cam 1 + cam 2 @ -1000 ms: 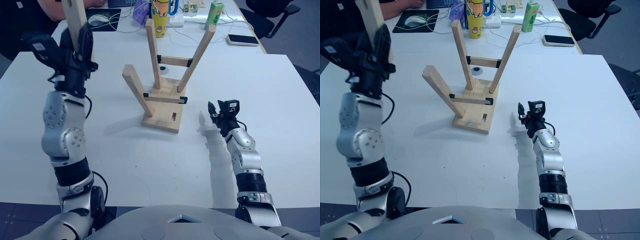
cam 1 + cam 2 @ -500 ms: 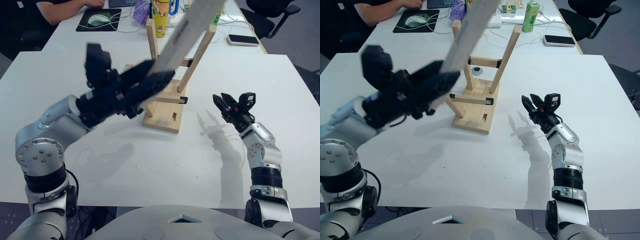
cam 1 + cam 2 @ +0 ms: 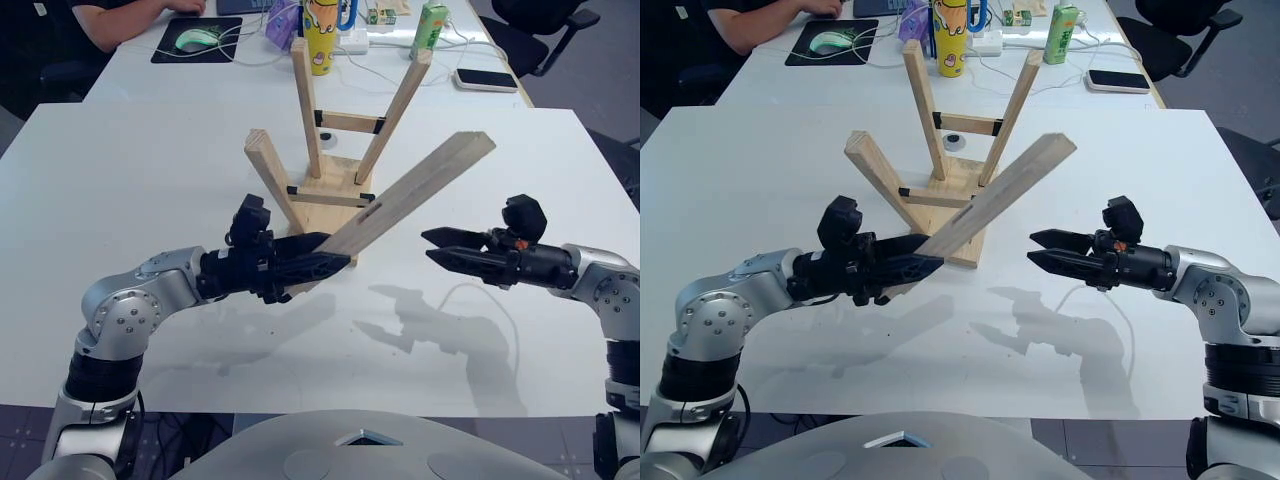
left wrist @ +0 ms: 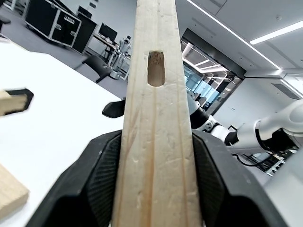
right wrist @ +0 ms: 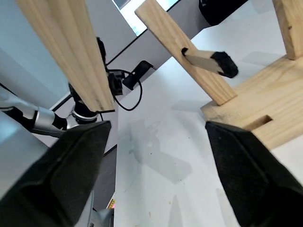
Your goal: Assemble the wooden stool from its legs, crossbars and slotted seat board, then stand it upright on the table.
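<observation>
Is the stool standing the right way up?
No, upside down: the seat board rests on the table and three legs point upward.

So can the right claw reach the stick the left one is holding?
Probably yes: the open right gripper points toward the stick, with nothing between them.

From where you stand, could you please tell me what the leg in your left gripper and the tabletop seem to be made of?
The leg in the left gripper: pale, bare-looking wood, likely softwood; lengthwise grain and a matte face, no varnish gloss.
The table: smooth white top, perhaps laminate or painted board; no grain shows, so its core is unclear.
</observation>
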Controlling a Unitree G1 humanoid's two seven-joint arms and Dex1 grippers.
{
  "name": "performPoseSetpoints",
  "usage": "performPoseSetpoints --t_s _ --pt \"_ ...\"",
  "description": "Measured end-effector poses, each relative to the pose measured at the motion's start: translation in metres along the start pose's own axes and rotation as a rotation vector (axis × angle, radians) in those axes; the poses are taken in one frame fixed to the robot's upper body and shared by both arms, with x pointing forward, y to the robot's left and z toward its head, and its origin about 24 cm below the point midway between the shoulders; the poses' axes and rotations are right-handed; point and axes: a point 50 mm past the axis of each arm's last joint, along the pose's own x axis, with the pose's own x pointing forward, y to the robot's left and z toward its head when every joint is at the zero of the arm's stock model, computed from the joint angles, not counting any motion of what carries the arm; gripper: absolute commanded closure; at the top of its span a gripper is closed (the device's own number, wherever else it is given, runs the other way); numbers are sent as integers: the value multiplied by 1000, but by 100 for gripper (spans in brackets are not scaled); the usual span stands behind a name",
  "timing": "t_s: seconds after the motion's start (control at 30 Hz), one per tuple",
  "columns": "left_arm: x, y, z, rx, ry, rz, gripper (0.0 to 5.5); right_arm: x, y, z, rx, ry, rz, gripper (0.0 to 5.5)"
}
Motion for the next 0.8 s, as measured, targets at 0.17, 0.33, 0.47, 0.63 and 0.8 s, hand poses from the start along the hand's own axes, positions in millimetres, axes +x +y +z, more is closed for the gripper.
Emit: performPoseSetpoints --t_s 0.17,0.33,0.47,0.63,0.8 --pt "-1 8 -9 -16 47 5 343 13 8 16 53 -142 105 179" --pt "0 8 -9 -12 47 4 343 17 8 15 86 -156 98 179" --pt "1 8 -10 -13 40 -1 343 17 10 16 97 -160 112 179" --pt "1 9 -12 -27 34 2 343 16 17 20 137 -200 190 179" --pt "1 10 -13 -49 22 5 343 17 16 23 138 -204 184 113"
